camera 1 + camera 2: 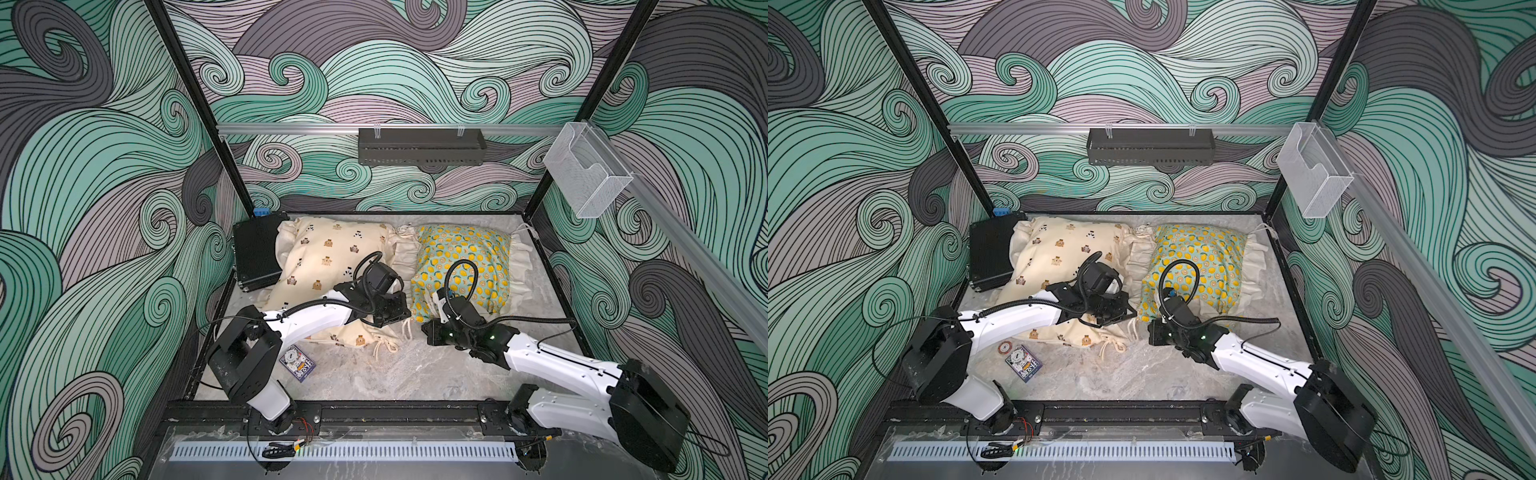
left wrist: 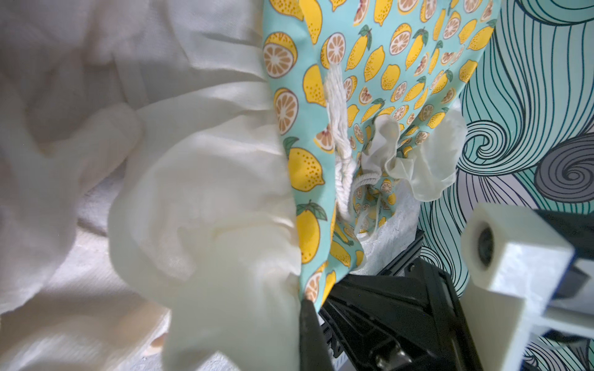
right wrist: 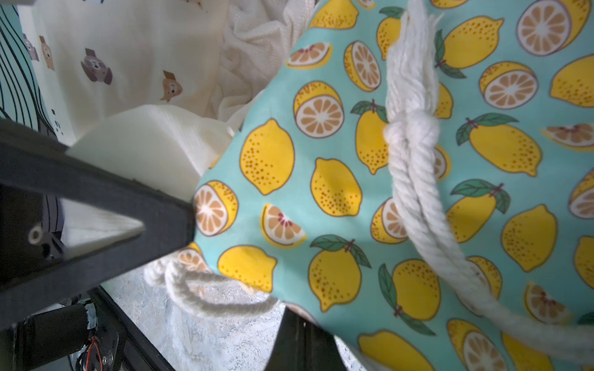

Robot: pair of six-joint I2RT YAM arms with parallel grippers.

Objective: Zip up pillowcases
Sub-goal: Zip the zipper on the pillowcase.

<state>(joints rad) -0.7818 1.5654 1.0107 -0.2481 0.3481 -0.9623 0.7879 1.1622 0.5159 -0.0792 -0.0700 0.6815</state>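
- Both top views: two pillowcases lie side by side at the back of the surface (image 1: 415, 374), bear case (image 1: 324, 257) (image 1: 1059, 253) left of lemon case (image 1: 461, 266) (image 1: 1200, 262).
- One black tray (image 1: 419, 147) and one clear bin (image 1: 586, 174) hang on the rails; the tray's inside is hidden.
- Left wrist: left fingers (image 2: 310, 327), closed, pinch the lemon case's corner.
- Right wrist: right fingers (image 3: 295, 340) closed at the lemon case's edge; any hold cannot be told.

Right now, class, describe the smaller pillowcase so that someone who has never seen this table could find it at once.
Start at the marbled grey table inside the wave-patterned walls: two pillowcases lie side by side along its far edge. The lemon pillowcase is the one on the robot's right. It alone is teal with yellow lemons; the bear-print pillowcase beside it is cream and larger.
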